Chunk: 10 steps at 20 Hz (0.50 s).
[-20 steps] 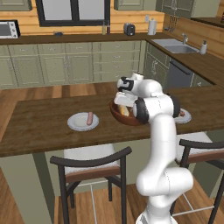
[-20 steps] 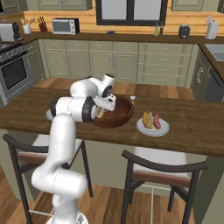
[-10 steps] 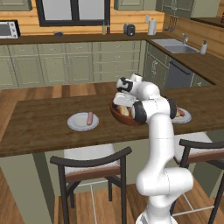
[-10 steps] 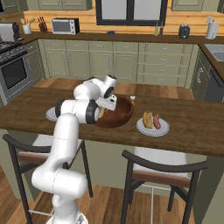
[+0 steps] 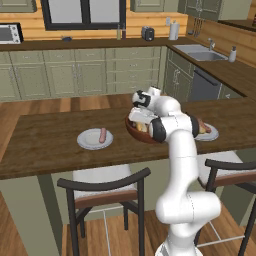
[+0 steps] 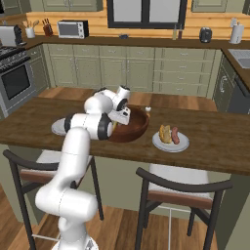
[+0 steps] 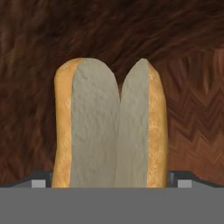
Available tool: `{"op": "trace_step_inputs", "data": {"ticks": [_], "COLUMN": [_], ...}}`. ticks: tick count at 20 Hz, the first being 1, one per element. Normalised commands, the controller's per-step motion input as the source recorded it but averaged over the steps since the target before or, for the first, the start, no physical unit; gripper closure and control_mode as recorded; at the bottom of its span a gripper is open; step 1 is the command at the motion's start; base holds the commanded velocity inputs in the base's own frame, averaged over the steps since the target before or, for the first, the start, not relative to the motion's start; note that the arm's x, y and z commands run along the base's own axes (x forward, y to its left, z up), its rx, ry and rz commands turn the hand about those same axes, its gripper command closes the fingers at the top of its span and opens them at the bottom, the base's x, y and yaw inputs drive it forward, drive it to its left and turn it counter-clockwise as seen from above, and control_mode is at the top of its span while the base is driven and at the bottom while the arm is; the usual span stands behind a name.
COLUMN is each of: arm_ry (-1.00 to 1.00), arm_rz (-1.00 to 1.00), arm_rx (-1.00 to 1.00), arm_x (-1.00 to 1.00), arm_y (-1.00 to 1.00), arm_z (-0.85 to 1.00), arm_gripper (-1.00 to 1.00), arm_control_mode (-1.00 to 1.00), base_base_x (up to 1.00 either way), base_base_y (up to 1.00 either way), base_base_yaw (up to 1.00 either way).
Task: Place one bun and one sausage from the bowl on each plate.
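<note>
Your pincer (image 7: 112, 183) is spread wide over the bun (image 7: 110, 127), which lies in the bowl (image 7: 192, 109) right between its tips. Close off-centre and the bun may squirt sideways.

The wooden counter (image 5: 45, 145) is seen from behind the arm, left and right, both views facing forward and down and sharing the bowl (image 6: 132, 128). The bun (image 7: 109, 127) is viewed very close from the hand.
</note>
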Motion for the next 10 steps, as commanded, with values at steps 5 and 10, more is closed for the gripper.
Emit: {"op": "trace_step_inputs", "data": {"ticks": [5,10], "arm_ry": [0.00,-0.04], "arm_rz": [0.00,0.00], "arm_rx": [0.00,0.00], "arm_x": [0.00,-0.12], "arm_y": [0.01,0.00], "arm_z": [-0.14,0.18], "arm_gripper": [1.00,1.00], "arm_control_mode": [-1.00,-1.00], "base_base_x": [0.00,0.00], "base_base_y": [0.00,0.00], "base_base_yaw": [0.00,0.00]}}
